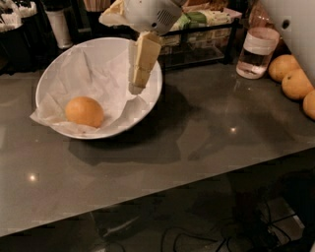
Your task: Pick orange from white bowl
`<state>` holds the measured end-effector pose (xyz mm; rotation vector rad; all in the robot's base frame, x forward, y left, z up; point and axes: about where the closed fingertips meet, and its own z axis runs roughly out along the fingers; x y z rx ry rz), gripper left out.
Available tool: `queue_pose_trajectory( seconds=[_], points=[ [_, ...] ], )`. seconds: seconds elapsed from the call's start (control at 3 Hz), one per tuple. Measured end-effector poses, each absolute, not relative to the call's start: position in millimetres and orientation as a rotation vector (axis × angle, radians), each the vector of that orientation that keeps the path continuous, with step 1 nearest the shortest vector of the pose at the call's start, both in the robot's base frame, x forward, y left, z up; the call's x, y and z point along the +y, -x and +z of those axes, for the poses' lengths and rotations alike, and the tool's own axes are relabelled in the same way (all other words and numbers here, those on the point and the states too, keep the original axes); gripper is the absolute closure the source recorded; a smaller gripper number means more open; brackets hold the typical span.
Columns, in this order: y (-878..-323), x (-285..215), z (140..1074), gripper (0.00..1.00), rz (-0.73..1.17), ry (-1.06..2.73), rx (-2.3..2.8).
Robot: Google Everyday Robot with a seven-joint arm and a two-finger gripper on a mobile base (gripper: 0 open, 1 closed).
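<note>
Nearest, at 6 o'clock, dark cables (170, 235) lie on the floor below the table edge. The grey table (197, 147) fills the middle ground, with small light glints on its top.

The bowl (98, 41) stands on the table toward 10 o'clock, lined with crumpled white paper (98, 74) that spills over the rim at 8 o'clock. The orange (84, 111) rests on the paper inside the bowl, at about 8 o'clock from the bowl's centre, with nothing touching it.

The gripper (136, 87) hangs point-down over the bowl's 3 o'clock side, inside the rim and above the paper, apart from the orange, which lies toward 8 o'clock from it. How wide it stands cannot be told from this angle; nothing shows in its hold. Its white wrist (147, 15) sits above it at 12 o'clock.

At 3 o'clock, three other oranges (297, 84) cluster at the table's right edge. Just beyond them, at 2 o'clock, stands a clear jar (256, 51) partly filled with water. A white arm part (295, 29) covers the top right corner.

Farthest back, a black rack (202, 34) runs behind the bowl and jar, and a white cup (58, 27) stands at 11 o'clock.
</note>
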<state>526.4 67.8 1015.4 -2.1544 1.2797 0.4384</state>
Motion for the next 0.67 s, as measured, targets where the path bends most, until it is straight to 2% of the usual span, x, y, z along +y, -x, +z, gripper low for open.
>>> queue_pose_trajectory(
  seconds=[0.67],
  points=[
    [-533.9,114.1,963.3,0.0,0.301,2.24,1.36]
  ],
)
